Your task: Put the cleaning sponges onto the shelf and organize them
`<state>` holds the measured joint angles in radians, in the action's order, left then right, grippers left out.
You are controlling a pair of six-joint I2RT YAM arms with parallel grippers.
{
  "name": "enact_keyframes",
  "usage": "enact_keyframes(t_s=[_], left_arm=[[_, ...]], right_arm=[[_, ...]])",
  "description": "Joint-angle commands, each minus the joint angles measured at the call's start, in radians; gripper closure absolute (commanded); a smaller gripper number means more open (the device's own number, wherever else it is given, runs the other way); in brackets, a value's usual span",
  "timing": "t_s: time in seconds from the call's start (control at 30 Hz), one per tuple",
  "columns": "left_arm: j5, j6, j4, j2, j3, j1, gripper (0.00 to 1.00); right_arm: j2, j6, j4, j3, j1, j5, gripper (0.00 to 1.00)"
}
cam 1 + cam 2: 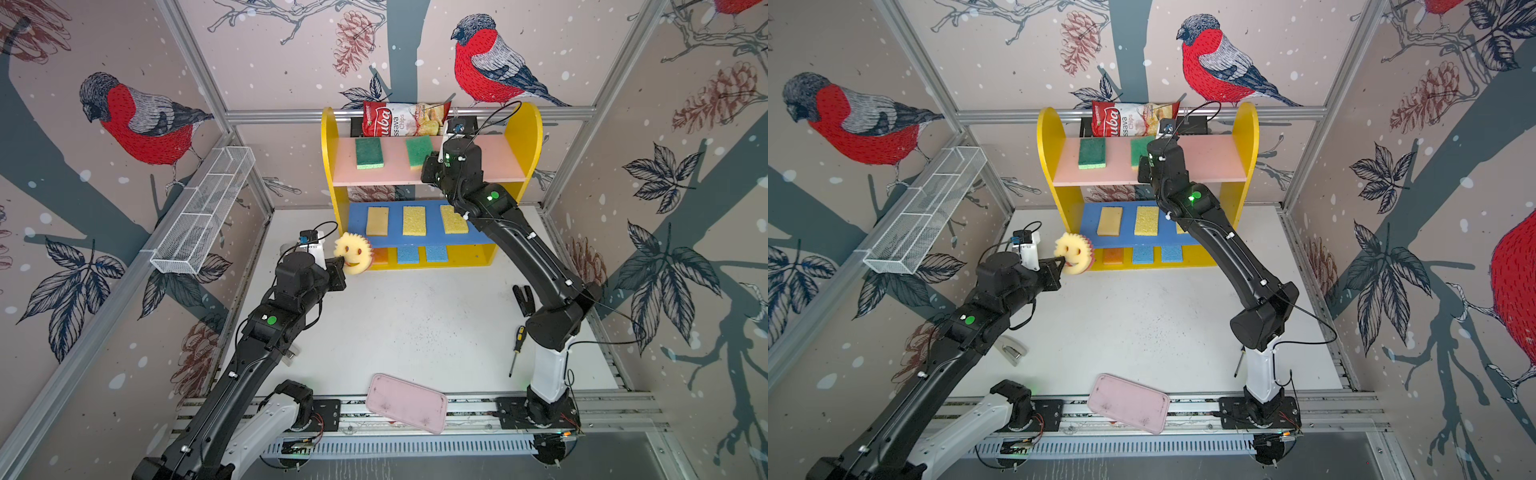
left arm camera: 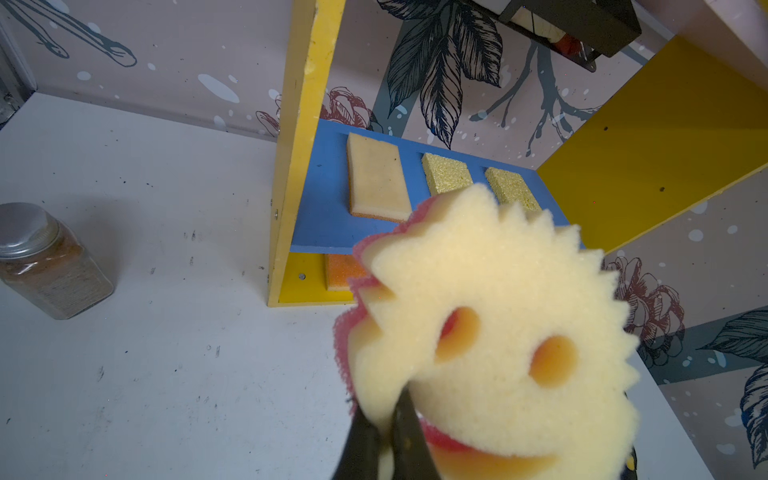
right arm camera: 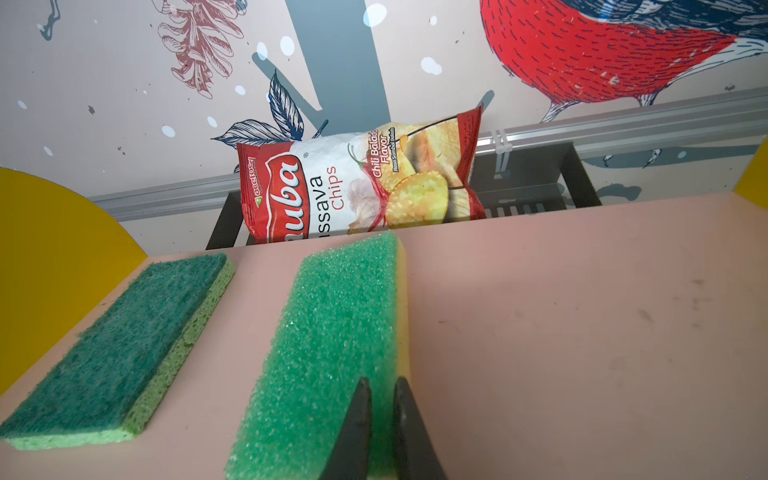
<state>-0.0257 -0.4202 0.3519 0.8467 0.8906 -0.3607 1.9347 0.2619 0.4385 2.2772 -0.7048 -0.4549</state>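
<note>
Left claw (image 2: 388,415) is clamped nearly shut on the rim of the smiley sponge (image 2: 490,332). That's a round, soft yellow foam thing with a saw-tooth edge, cut-out eyes and mouth, and a scratchy pink backing. It hangs off the table (image 2: 166,374), face up.

Just past that claw is the shelf (image 1: 523,129), made of flat painted boards with round-topped yellow sides. Ahead of the claw on the blue board (image 2: 328,199) lie a smooth tan sponge (image 2: 376,178) and two pitted yellow sponges (image 2: 446,178). Below them on the yellow base sit an orange sponge (image 2: 343,270) and two blue sponges (image 1: 408,254). The shelf's yellow side panel stands between the blue board and the open table. A glass spice jar (image 2: 50,266) with a metal lid sits well off to the side.

Right claw (image 3: 384,399) is up over the pink board (image 3: 582,311), its jaws a thin slit apart above the coarse bright green sponge (image 3: 328,345), by its yellow edge. Can't tell if it's actually pinching it. A fuzzy dark green sponge (image 3: 120,345) lies flat just beside it, and a shiny chips bag (image 3: 357,187) stands beyond. That arm partly covers one yellow sponge in both top views.

A pink tray (image 1: 406,402) and a screwdriver (image 1: 516,345) lie well behind both claws.
</note>
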Motion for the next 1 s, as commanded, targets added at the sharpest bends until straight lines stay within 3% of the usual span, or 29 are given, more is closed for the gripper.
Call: enact_keyframes(t_s=[0.0,0.13,0.27,0.97], left_arm=[[-0.001,0.001,-0.004,-0.005,0.007,0.0,0.94],[0.006,0.0,0.002,-0.012,0.004,0.0,0.94],[0.01,0.004,0.004,-0.01,0.006,0.0,0.94],[0.021,0.0,-0.005,-0.002,0.002,0.0,0.93]], right_arm=[[-0.009,0.018,-0.026,-0.002,-0.002,0.016,0.8],[-0.027,0.032,-0.031,-0.032,-0.003,0.04,0.65],[-0.049,0.043,-0.05,-0.069,-0.005,0.052,0.61],[-0.066,0.062,-0.062,-0.081,-0.004,0.111,0.59]])
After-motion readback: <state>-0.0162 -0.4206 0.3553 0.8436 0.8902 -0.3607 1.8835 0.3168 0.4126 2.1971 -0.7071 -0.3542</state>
